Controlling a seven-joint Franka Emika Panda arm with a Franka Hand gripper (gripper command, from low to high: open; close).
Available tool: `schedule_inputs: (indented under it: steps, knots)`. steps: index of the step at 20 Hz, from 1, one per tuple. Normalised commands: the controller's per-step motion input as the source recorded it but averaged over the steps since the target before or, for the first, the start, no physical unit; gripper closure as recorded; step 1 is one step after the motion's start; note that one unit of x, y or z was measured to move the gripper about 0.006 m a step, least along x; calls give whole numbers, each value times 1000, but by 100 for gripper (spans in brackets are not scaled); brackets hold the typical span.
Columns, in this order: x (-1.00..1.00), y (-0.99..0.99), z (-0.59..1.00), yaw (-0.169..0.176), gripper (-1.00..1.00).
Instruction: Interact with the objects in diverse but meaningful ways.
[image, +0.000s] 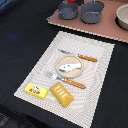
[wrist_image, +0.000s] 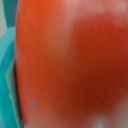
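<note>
The red tomato (wrist_image: 70, 65) fills almost the whole wrist view, very close to the camera. In the exterior view the tomato (image: 71, 1) is a small red patch at the top edge, just above the left dark grey pot (image: 67, 10). A teal strip (wrist_image: 6, 75) runs beside the tomato; I cannot tell whether it is a finger. No arm shows in the exterior view. The white-blue fish (image: 69, 65) lies on a beige plate (image: 60, 58). The yellow packet (image: 34, 90) and the orange biscuit block (image: 61, 94) lie on the mat's near edge.
A second grey pot (image: 92, 11) and a pale bowl (image: 123, 16) stand on the brown board (image: 107, 31). A knife (image: 80, 56) and a fork (image: 66, 80) flank the plate on the striped placemat (image: 97, 85). Black cloth surrounds the mat.
</note>
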Motion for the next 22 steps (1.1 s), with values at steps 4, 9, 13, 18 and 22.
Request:
schedule_inputs:
  steps: [4, 9, 13, 18, 22]
  knots:
    - [0, 100, -40, 0, -100]
    - [0, 55, -3, 0, -100]
    - [196, -599, 99, 0, -100]
    - [374, -943, 329, 0, -100]
    - [374, -957, 351, 0, -100]
